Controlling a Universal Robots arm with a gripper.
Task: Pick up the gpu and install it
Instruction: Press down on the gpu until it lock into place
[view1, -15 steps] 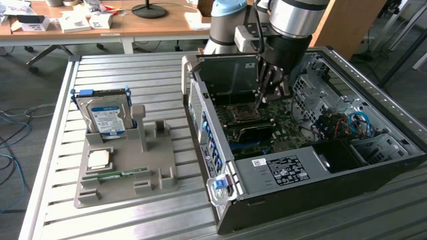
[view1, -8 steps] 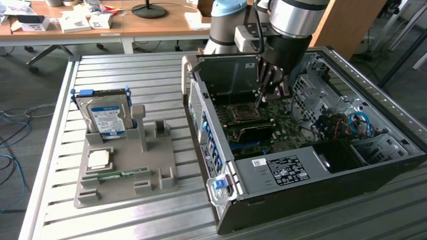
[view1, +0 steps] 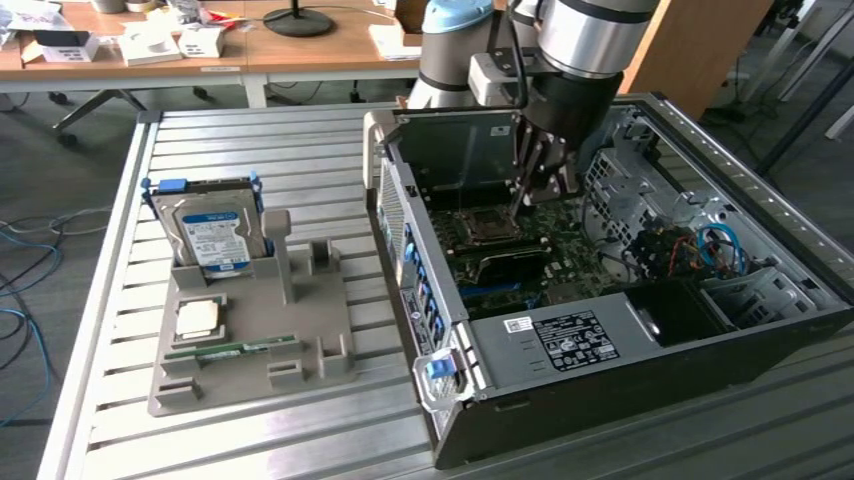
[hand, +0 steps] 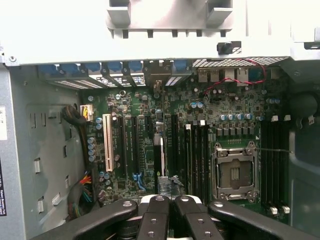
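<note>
My gripper (view1: 531, 195) reaches down into the open computer case (view1: 561, 340), over the motherboard (hand: 150, 125). Its black fingers (hand: 155, 215) are shut, meeting at the gripper's tip (hand: 170, 202). Just beyond the tips the gpu (hand: 168, 183) shows edge-on as a thin dark card with a pale strip along it, and the fingers are closed on nothing. The card stands between the long expansion slots (hand: 107, 142) and the memory slots (hand: 197, 160), beside the empty processor socket (hand: 235, 172). How deep it sits in a slot I cannot tell.
On the slatted table, at the exterior view's left, a grey parts holder (view1: 320, 370) carries a hard drive (view1: 211, 235), a processor chip (view1: 198, 318) and a green memory stick (view1: 240, 350). Cables (view1: 714, 245) and a drive cage crowd the case's right side. Desks stand behind.
</note>
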